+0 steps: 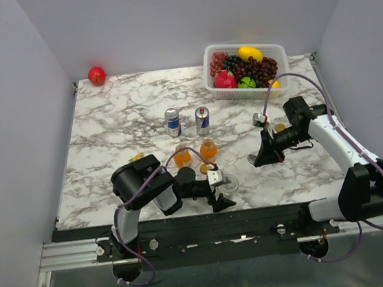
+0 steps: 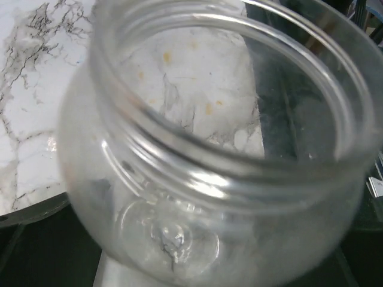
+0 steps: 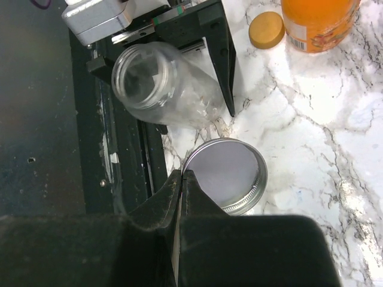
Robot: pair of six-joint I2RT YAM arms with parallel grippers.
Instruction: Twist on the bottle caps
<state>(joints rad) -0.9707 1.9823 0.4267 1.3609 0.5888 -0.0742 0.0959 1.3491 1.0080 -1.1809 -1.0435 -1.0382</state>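
Observation:
The clear glass jar [image 3: 158,86] stands upright at the table's near edge, mouth open, between the spread fingers of my left gripper [image 1: 223,194]. It fills the left wrist view [image 2: 203,179], where the fingers do not show. Beside it sits the silver-grey lid [image 3: 230,173], open side up, and my right gripper [image 3: 181,174] is shut on its rim. An orange-gold cap [image 3: 267,30] lies by a bottle of orange liquid [image 3: 317,24]. Two orange bottles [image 1: 182,156] [image 1: 208,150] stand behind the jar, a loose cap [image 1: 203,169] in front of them.
Two blue-and-silver cans [image 1: 173,123] [image 1: 203,121] stand mid-table. A white basket [image 1: 278,81] of fruit sits at the back right and a red apple [image 1: 96,75] at the back left. The black front rail [image 3: 125,167] runs just beside the jar and lid.

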